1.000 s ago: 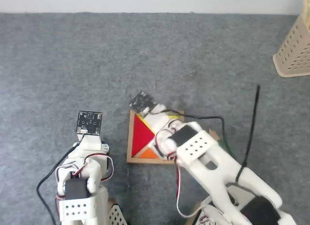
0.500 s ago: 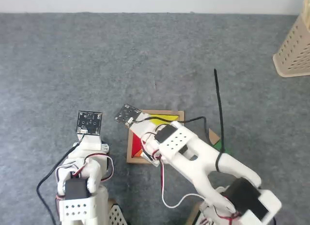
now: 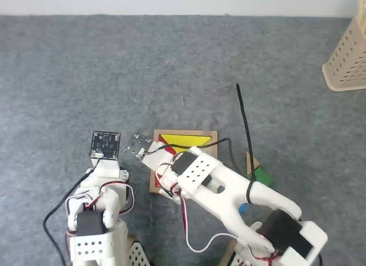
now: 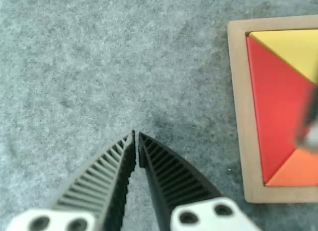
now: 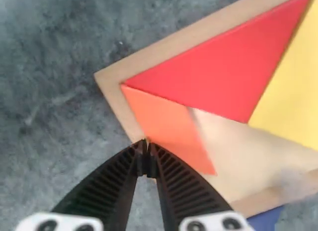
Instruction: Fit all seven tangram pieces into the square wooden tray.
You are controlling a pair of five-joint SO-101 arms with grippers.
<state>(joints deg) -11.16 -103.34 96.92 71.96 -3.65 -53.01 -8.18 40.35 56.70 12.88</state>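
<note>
Tray (image 3: 186, 133), square and wooden, lies flat on the grey carpet (image 3: 114, 66) in front of both arms, its edges roughly square to the high view.

3 pieces are seated in it:
- The yellow triangle (image 3: 184, 142) has its long edge along the far rim and its apex points toward the arms.
- The red triangle (image 4: 273, 107) has its long edge along the rim on the left arm's side and its apex points to the tray's middle.
- The orange parallelogram (image 5: 169, 126) fills the near corner on that same side.

Bare tray floor shows beside the orange parallelogram. A green piece (image 3: 264, 175) lies on the carpet off the tray's right side, and a blue piece (image 5: 268, 222) sits just outside the rim.

The right arm (image 3: 214, 180) stretches over the tray. The right gripper (image 5: 146, 146) is closed and empty, tips together at the rim by the orange parallelogram.

The left arm (image 3: 94, 214) is beside the tray. The left gripper (image 4: 135, 136) is closed on nothing and points down at bare carpet.

A beige perforated container (image 3: 349, 54) stands at the far right edge. A black cable (image 3: 245, 128) rises from the right arm.
</note>
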